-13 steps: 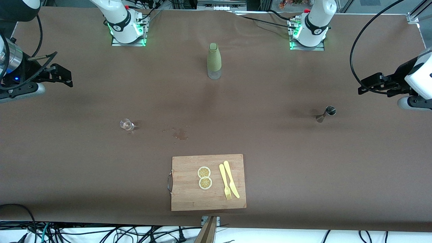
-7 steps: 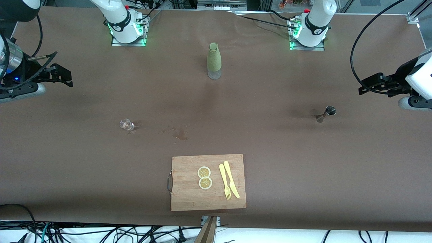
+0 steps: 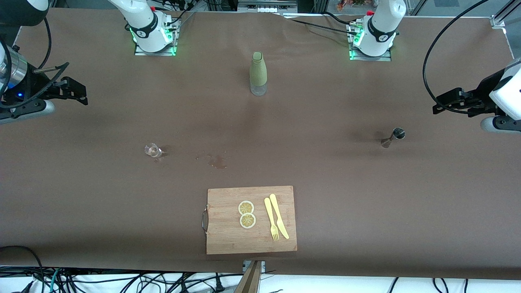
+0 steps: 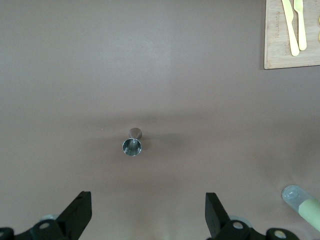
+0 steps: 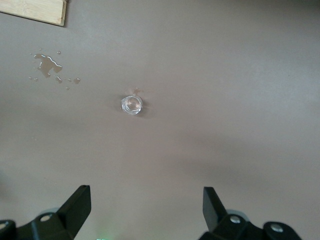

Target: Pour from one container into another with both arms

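A tiny steel jigger (image 3: 393, 136) (image 4: 132, 144) stands upright on the brown table toward the left arm's end. The small clear glass cup (image 3: 152, 150) (image 5: 131, 105) stands toward the right arm's end. My left gripper (image 3: 441, 103) (image 4: 148, 212) hangs open in the air at the table's end, apart from the jigger and holding nothing. At the other end my right gripper (image 3: 79, 93) (image 5: 147, 207) hangs open too, well clear of the cup, with nothing between its fingers.
A tall green-sleeved bottle (image 3: 258, 73) stands mid-table near the bases. A wooden cutting board (image 3: 228, 236) with two lemon slices (image 3: 246, 214), a yellow fork and a knife (image 3: 276, 221) lies near the front edge. A small wet spill (image 3: 217, 160) marks the cloth beside the cup.
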Controlling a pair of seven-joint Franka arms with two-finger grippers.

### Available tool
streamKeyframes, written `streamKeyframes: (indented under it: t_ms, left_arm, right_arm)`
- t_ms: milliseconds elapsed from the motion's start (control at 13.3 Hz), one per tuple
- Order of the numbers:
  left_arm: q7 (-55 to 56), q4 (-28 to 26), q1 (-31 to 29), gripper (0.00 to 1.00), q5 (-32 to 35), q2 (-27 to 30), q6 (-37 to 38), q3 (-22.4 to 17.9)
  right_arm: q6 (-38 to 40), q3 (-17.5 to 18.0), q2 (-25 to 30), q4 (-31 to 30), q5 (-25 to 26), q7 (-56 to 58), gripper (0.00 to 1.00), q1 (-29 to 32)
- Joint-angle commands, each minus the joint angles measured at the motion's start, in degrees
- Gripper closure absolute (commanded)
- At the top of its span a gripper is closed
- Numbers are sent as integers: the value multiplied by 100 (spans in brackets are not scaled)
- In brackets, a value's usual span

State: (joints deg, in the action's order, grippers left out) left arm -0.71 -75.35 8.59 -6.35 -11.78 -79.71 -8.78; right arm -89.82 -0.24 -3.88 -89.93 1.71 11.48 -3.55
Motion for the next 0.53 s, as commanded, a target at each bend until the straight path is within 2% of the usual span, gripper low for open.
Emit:
streamKeyframes:
  t_ms: [0, 452]
  left_arm:
    - [-175, 161, -16, 0, 205, -78, 17, 8]
    - [-369, 187, -165, 0, 187, -166, 17, -1]
  right_arm:
    - [88, -2, -25, 107, -75, -23, 1, -14]
    - [70, -2, -51, 107, -83, -32, 1, -14]
